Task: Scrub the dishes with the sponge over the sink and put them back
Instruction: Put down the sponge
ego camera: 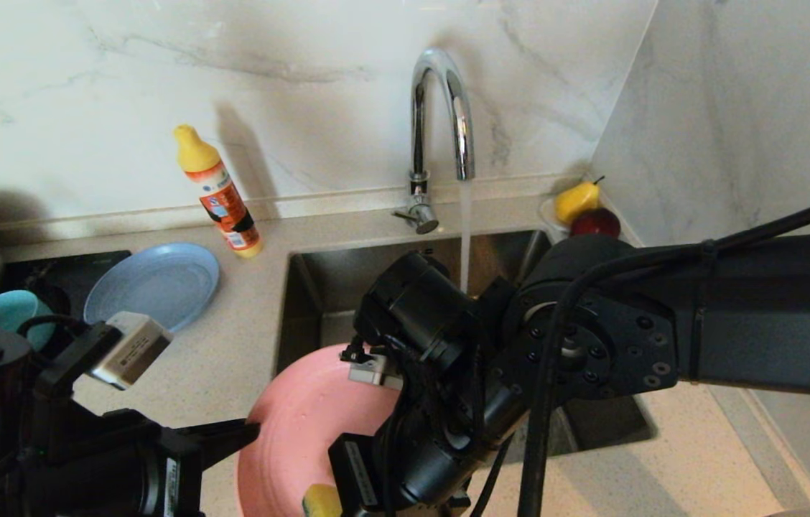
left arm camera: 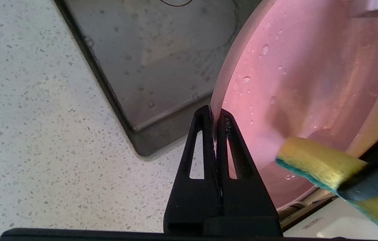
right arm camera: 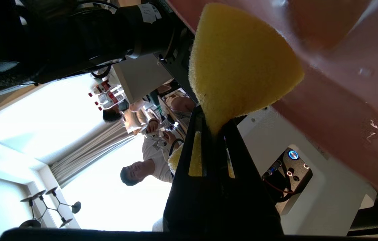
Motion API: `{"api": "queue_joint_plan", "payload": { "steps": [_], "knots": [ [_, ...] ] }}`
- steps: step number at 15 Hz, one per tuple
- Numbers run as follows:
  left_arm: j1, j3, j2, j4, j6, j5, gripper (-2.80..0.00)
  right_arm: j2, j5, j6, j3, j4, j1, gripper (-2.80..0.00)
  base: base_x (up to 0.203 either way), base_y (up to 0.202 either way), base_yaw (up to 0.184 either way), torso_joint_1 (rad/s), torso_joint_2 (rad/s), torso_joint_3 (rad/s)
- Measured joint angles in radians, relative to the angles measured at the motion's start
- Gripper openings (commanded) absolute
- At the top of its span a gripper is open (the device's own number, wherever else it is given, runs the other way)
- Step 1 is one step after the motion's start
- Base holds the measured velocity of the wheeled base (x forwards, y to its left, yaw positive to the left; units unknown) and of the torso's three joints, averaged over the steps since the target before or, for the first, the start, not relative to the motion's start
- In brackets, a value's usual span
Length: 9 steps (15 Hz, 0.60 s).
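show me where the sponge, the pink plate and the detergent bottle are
sponge (left arm camera: 313, 160), left wrist view, on its yellow face.
salmon-pink plate (left arm camera: 303, 77), left wrist view, on its wet inner face.
detergent bottle (ego camera: 222, 197), head view, on its orange label.

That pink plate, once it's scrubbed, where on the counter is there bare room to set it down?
Bare counter lies between the blue-grey plate and the sink, in front of the detergent bottle. The strip right of the sink is also bare. The far left is crowded by the teal bowl and a pot. Both tools are occupied: left tool grips the salmon-pink plate, right tool the sponge.
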Motion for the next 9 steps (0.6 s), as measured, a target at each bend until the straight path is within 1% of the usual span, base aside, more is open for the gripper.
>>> {"api": "queue_joint_plan", "payload": {
  "steps": [5,9],
  "knots": [
    [-0.019,0.005,-0.011,-0.002,-0.003,-0.001,-2.8,0.001,-0.023,0.007,-0.061,0.013,-0.014,-2.8,0.0,0.0,0.0,0.0,0.0,0.0],
    [-0.022,0.008,-0.015,-0.003,-0.006,-0.001,-2.8,-0.005,-0.026,0.013,-0.072,0.013,-0.042,-2.8,0.0,0.0,0.0,0.0,0.0,0.0]
  ]
}}
